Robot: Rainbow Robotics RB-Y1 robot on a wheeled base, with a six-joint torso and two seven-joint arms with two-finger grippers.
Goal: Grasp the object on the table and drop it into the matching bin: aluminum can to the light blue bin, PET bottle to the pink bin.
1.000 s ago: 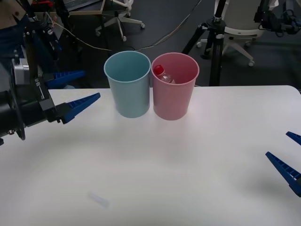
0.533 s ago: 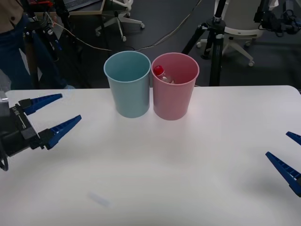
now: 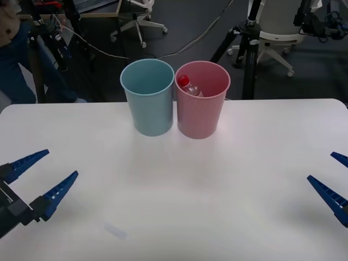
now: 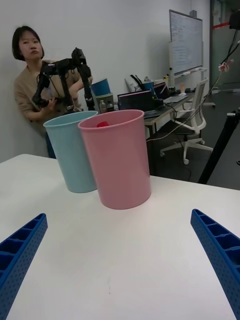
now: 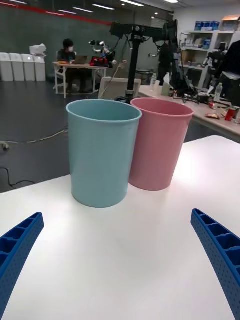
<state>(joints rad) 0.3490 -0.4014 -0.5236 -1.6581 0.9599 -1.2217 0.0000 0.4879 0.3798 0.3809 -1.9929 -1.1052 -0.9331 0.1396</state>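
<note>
A dark office floor lies behind the white counter, with a black tripod at upper right of the front view, wheeled chairs at the top, and cables trailing across the floor. A person stands at the upper left edge, touching nothing on the counter.

The two bins stand side by side at the counter's far edge, upper centre of the front view, their walls touching or nearly so: the blue bin on the left, the pink bin on the right. The bottle lies inside the pink bin, tilted against its left inner wall, red cap up near the rim; its lower part is hidden by the bin's wall, and its label cannot be made out. In the right wrist view only a bit of red cap peeks over the pink rim.

The left gripper hangs at the lower left of the front view, fingers spread wide and holding nothing, partly cut off by the frame edge. The right gripper sits at the lower right edge, also spread apart and empty, mostly cut off. Both are well apart from the bins, with broad bare counter between them. A faint pale smudge marks the counter at lower left; what it is cannot be told.
</note>
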